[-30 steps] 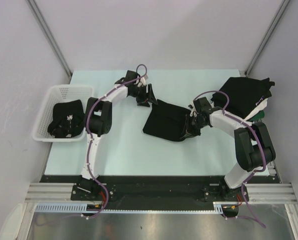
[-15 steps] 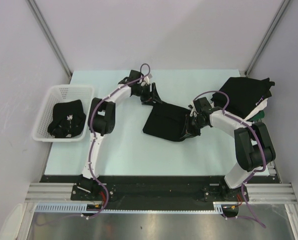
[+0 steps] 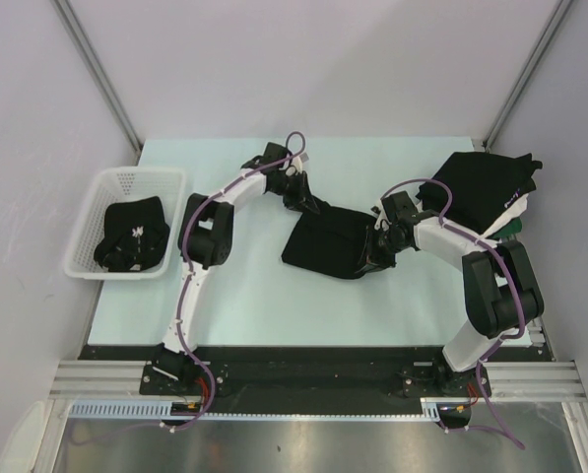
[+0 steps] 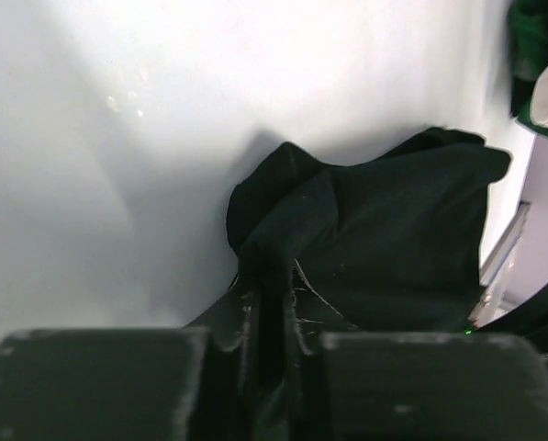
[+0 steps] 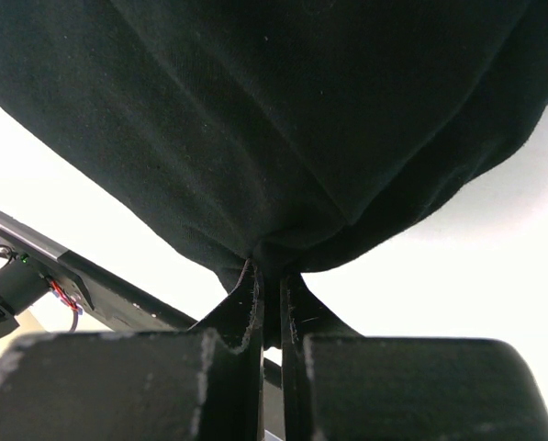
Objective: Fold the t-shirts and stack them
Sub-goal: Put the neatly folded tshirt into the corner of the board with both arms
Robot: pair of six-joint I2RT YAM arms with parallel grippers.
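Black cotton, the t-shirt (image 3: 325, 241) lies part-folded in the middle of the table (image 3: 244, 296), with bare surface open on its near and left sides. Further left of it, the white mesh basket (image 3: 89, 197) holds another black shirt (image 3: 131, 236); to its right sits the stack of folded shirts (image 3: 481, 185). Your wrist views show what the top camera hides: the left gripper (image 4: 272, 276) pinches the t-shirt's far-left corner, and the right gripper (image 5: 270, 276) clamps its right hem. A second ago the left jaws stood wide, short of the cloth.
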